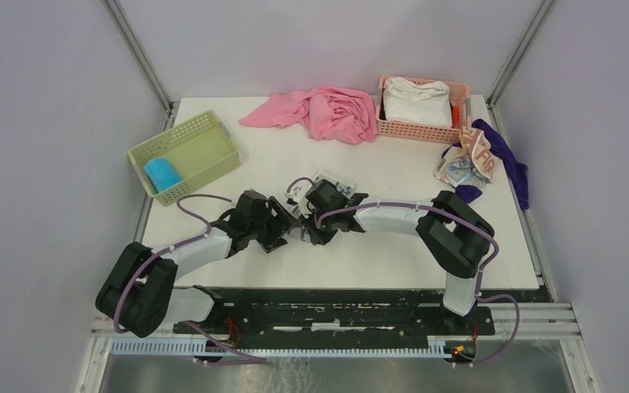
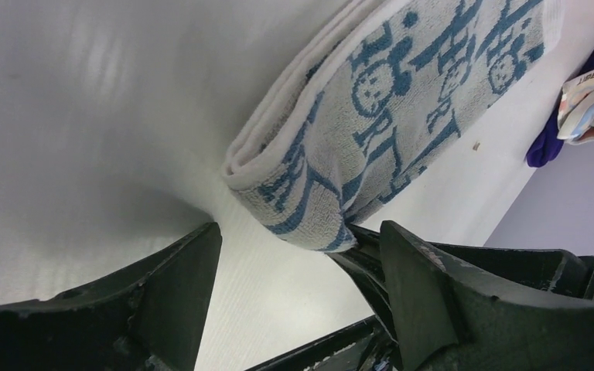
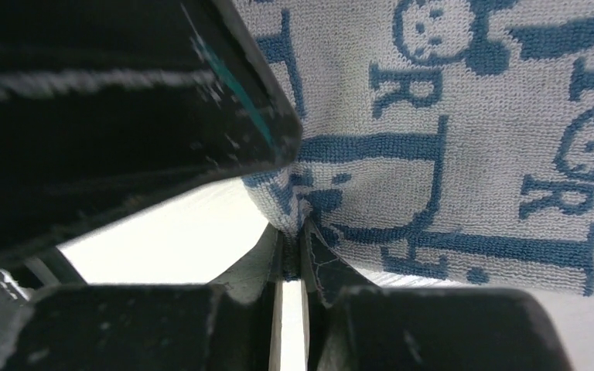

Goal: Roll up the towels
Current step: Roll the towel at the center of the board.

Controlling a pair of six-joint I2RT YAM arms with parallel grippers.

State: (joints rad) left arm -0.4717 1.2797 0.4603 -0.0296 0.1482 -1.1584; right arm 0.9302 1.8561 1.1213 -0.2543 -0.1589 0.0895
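As right claw (image 3: 292, 232) pinches printed towel's (image 2: 402, 100) edge, left claw (image 2: 302, 232) gapes alongside.

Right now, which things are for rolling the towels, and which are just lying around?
For the job:
- white towel with blue print
- blue towel, rolled up in the green basket
- cream RABBIT towel

Just lying about:
- pink cloth
- white cloth in the pink basket
- purple cloth
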